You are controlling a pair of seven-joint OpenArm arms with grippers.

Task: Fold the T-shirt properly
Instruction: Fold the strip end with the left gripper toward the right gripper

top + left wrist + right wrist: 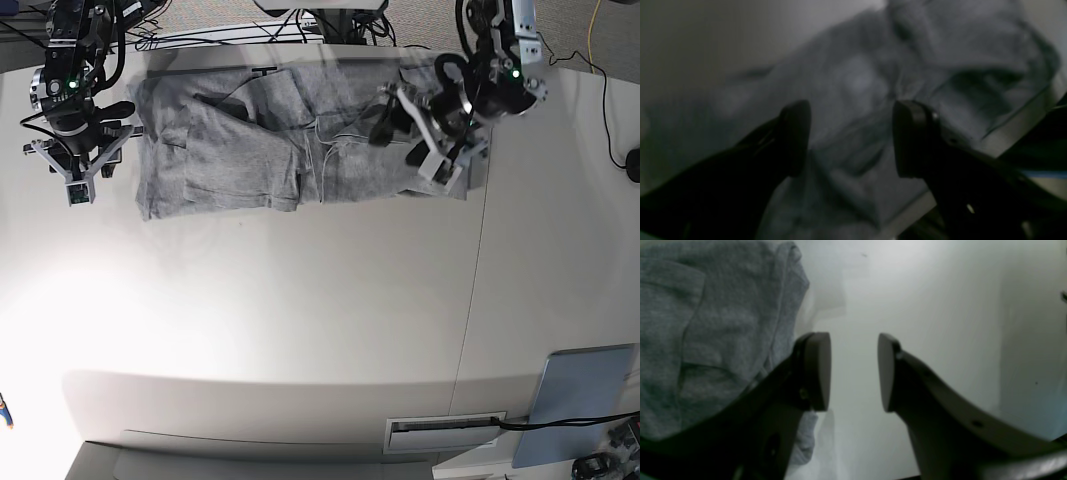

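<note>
Jaws of the left gripper (pixel 851 138) stand wide apart with nothing between them, hanging over rumpled folds of the T-shirt (pixel 300 140) near the bench (pixel 300 330) edge. Jaws of the right gripper (pixel 854 371) are parted too, empty, poised over bare bench just beside the shirt's hem. From the base view the grey shirt lies spread lengthwise along the far side of the white bench, wrinkled, with one flap folded over near its middle. Each arm is at one end of it.
</note>
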